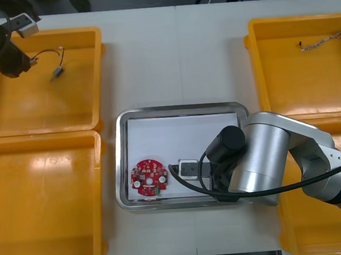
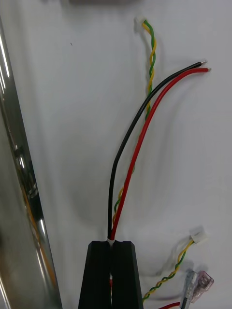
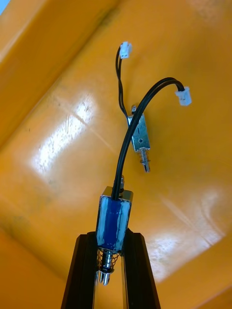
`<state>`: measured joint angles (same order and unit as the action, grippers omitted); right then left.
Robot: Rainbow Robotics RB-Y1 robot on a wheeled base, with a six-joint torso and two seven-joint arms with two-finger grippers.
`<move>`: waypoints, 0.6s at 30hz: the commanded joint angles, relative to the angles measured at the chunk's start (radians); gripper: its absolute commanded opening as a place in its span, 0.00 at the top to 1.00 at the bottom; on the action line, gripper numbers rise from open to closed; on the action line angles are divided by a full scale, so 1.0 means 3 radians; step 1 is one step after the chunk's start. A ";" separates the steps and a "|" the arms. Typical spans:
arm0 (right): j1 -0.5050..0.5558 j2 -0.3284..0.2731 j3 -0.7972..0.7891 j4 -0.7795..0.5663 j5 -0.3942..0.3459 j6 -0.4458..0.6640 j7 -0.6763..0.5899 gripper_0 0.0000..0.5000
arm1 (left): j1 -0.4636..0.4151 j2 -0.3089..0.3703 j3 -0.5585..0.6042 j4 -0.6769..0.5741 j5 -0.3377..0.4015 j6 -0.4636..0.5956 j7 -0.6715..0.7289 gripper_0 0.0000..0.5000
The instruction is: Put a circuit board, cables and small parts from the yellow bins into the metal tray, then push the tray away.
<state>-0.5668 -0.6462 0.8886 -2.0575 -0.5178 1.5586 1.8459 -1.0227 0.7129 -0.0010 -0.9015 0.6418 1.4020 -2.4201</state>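
Note:
My left gripper [image 3: 110,246] is shut on a small metal part [image 3: 114,219] wrapped in blue, with a spring below it and a black cable [image 3: 140,108] curving off it. It hangs above the floor of the far left yellow bin [image 1: 87,119]. A second small metal part [image 3: 140,136] lies in that bin [image 1: 57,71]. My right gripper [image 2: 112,251] is shut on a black and red cable [image 2: 140,130] over the white inside of the metal tray [image 1: 181,110]. A green and yellow twisted cable [image 2: 152,53] lies under it. A round red circuit board [image 1: 149,177] rests in the tray's near left corner.
The right arm [image 1: 262,161] covers the tray's near right corner. A twisted cable [image 1: 324,40] lies in the far right yellow bin [image 1: 254,68]. The near left bin [image 1: 42,143] holds nothing. The tray's shiny rim [image 2: 19,193] runs beside the right fingers.

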 commanded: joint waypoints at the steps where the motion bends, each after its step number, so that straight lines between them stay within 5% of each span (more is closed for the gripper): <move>1: 0.0028 0.0073 0.0060 -0.0034 0.0064 -0.0026 0.0049 0.57 | 0.0213 0.0221 -0.0089 -0.0559 -0.0023 0.0261 0.0975 1.00; 2: 0.0028 0.0073 0.0060 -0.0034 0.0069 -0.0026 0.0049 0.37 | 0.0249 0.0226 -0.0089 -0.0630 -0.0023 0.0292 0.1031 1.00; 3: 0.0028 0.0083 0.0060 -0.0034 0.0090 -0.0026 0.0034 0.00 | 0.0305 0.0231 -0.0089 -0.0769 -0.0023 0.0348 0.1133 1.00; 18: 0.0002 0.0093 -0.0114 -0.0198 0.0074 0.0082 -0.0068 0.00 | 0.0837 0.0293 -0.0027 -0.2190 -0.0069 0.1125 0.2381 1.00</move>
<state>-0.5667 -0.6405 0.8879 -2.0638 -0.4846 1.5624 1.8453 -0.8010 0.7521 -0.0246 -1.4662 0.6333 1.6922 -1.9256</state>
